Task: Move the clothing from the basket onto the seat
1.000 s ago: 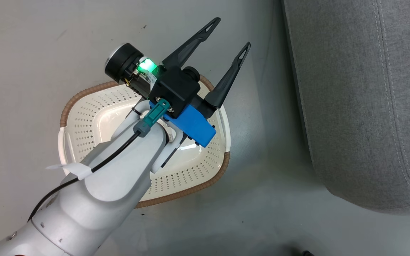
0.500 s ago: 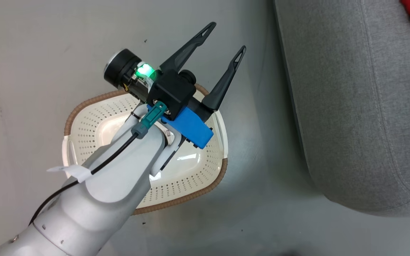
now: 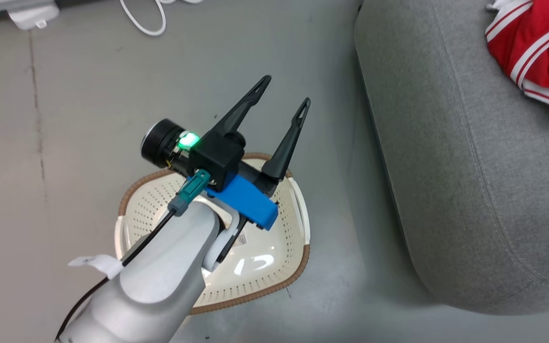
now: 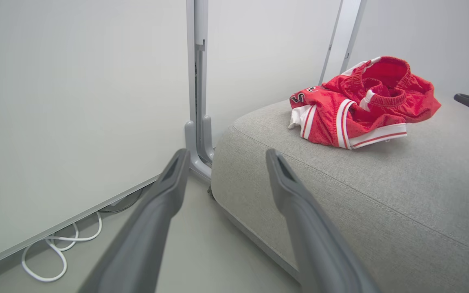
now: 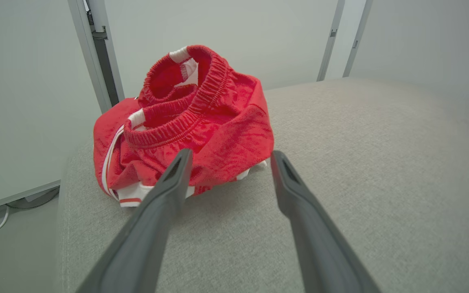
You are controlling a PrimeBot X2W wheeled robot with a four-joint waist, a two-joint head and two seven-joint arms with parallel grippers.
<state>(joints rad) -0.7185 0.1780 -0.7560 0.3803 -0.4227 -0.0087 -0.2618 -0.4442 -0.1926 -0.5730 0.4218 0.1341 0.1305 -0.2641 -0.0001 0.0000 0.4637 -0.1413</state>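
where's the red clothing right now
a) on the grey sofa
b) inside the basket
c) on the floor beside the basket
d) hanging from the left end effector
a: the red clothing lies bunched on top of the grey sofa, while the part of the basket in view on the floor has nothing red in it.

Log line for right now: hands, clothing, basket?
left hand open by cream perforated plastic basket | right hand open, empty | red white-striped clothing heaped on grey fabric sofa | basket shows no clothing
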